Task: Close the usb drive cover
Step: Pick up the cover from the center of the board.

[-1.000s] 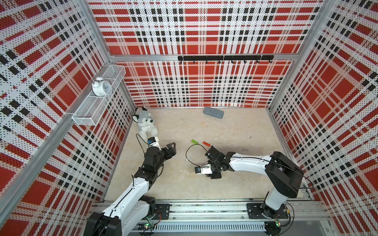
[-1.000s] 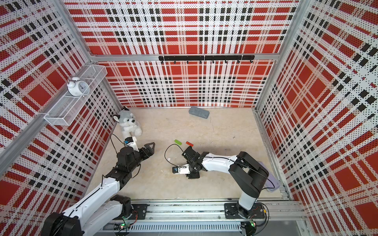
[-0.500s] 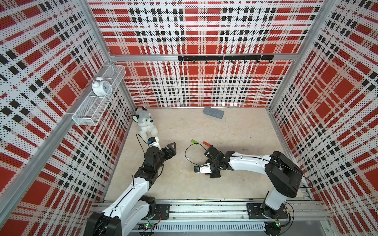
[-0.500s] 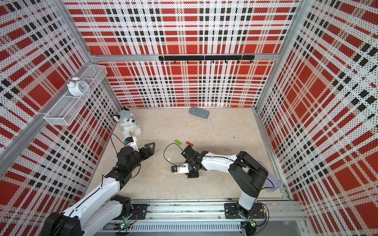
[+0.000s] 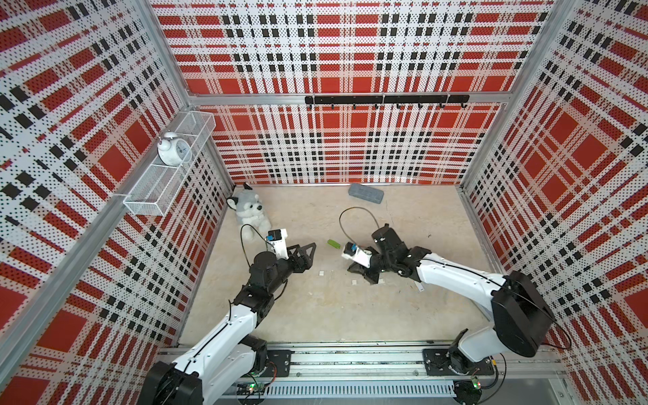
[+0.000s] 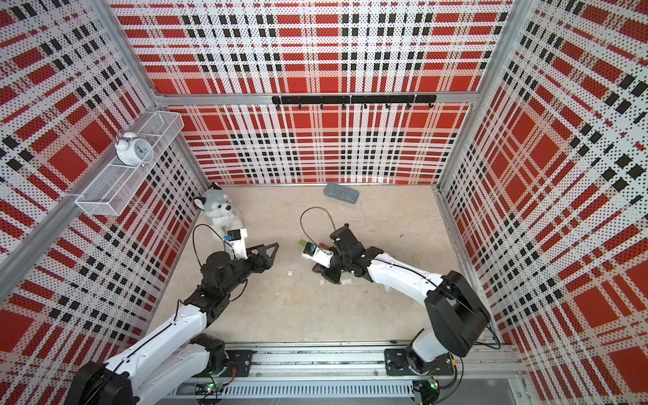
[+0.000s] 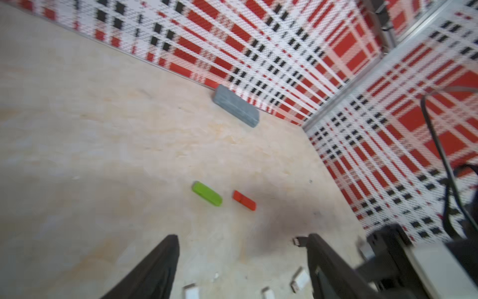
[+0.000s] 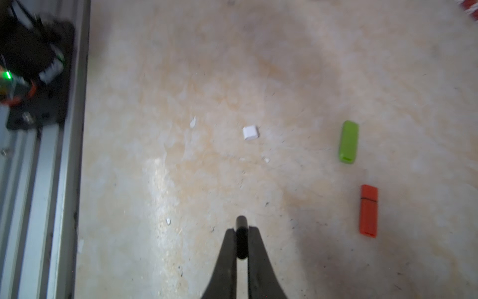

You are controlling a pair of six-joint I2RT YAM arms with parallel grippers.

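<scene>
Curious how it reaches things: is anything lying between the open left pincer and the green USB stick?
Nothing visible does. In the left wrist view only bare tabletop lies between the left pincer and the green USB stick; the orange stick lies beside it, not in between.

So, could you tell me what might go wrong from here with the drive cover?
The right gripper pinches the black piece only at its tips, so it may twist or slip when pushed.
The left gripper is open and empty, so nothing braces it yet.
White bits lie nearby and could get knocked.
</scene>
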